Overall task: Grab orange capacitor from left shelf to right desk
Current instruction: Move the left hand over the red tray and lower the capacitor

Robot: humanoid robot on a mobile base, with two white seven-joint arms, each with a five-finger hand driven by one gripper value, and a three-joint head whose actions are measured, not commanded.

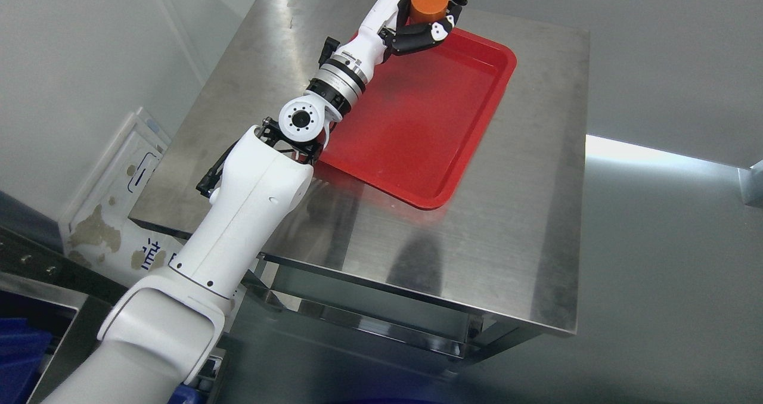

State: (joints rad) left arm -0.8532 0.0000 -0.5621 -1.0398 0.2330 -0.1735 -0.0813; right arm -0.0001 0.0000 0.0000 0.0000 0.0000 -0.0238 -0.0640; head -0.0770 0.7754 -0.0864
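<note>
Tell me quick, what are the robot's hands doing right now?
Left hand: closed around the orange capacitor, at the far corner of the red tray.
Right hand: not in the picture.

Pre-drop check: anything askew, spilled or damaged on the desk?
Nothing stands out. The red tray sits flat and empty on the steel desk; the left hand grips the orange capacitor above the tray's far corner.

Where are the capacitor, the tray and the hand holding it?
capacitor (429, 2): head view, its orange top face.
tray (411, 130): head view, bare red floor.
left hand (430, 19): head view, middle of the hand around the capacitor.
</note>
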